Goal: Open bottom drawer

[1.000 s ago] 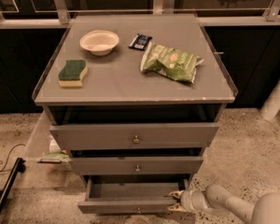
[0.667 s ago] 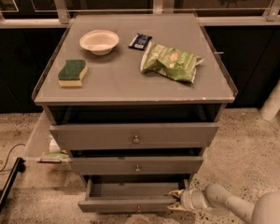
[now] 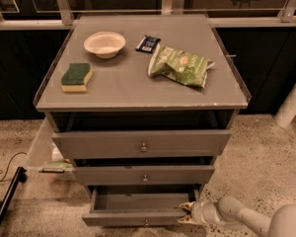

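- Just left of the gripper (image 3: pixel 188 214), at the foot of the cabinet: bottom drawer (image 3: pixel 138 202), standing partway out toward the camera, plain grey box interior showing
- Long axis of the drawer front running left to right, level with the floor
- Front face pointing toward the camera, away from the cabinet body, with a small knob at its middle, barely seen at the lower edge of view
- At the right front corner of that drawer: gripper, tip pointing left toward the drawer front, touching or only just beside it, cannot tell which
- How far open: cannot tell; whether holding anything: holding nothing
- Behind the gripper, to its right: pale arm (image 3: pixel 239 217), low near the floor, stretched roughly level, entering from the lower right corner of view, with a thicker rounded segment at the far right
- Above the gripper and a little to its left: middle drawer (image 3: pixel 113 174), then top drawer (image 3: pixel 103 143) above that, each with a dark gap over its front
- Count of drawers: three, stacked, with one round knob at the centre of each front
- Well above the gripper, on the cabinet top (image 3: pixel 128 90): one white bowl (image 3: pixel 104 44), one green-and-yellow sponge (image 3: pixel 76 77), one green snack bag (image 3: pixel 180 65), one small dark packet (image 3: pixel 148 43)
- Four things in all up there, with the packet just beside the bag's upper left corner and the bowl and sponge well apart from both
- One arm, one gripper
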Controlling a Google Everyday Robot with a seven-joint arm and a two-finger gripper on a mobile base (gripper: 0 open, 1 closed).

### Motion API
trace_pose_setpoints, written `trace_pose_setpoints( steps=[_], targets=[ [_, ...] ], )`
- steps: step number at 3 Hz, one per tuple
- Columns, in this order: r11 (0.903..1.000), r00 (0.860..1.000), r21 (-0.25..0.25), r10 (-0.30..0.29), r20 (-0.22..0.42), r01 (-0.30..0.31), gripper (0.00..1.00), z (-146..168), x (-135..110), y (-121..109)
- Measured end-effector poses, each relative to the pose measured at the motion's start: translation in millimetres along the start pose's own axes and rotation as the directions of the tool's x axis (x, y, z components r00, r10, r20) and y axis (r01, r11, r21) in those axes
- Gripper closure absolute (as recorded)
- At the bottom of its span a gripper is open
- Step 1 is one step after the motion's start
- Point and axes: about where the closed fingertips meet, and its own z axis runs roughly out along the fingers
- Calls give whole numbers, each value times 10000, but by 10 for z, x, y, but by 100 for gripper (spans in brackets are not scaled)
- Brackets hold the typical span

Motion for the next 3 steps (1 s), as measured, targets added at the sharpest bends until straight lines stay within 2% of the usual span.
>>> trace_pose_setpoints(
  steps=[2, 3],
  targets=[
    [10000, 10000, 0, -1, 1, 1, 34, 0, 1, 2],
    [10000, 9999, 25, -49, 88, 49, 11, -18, 59, 124]
  ],
)
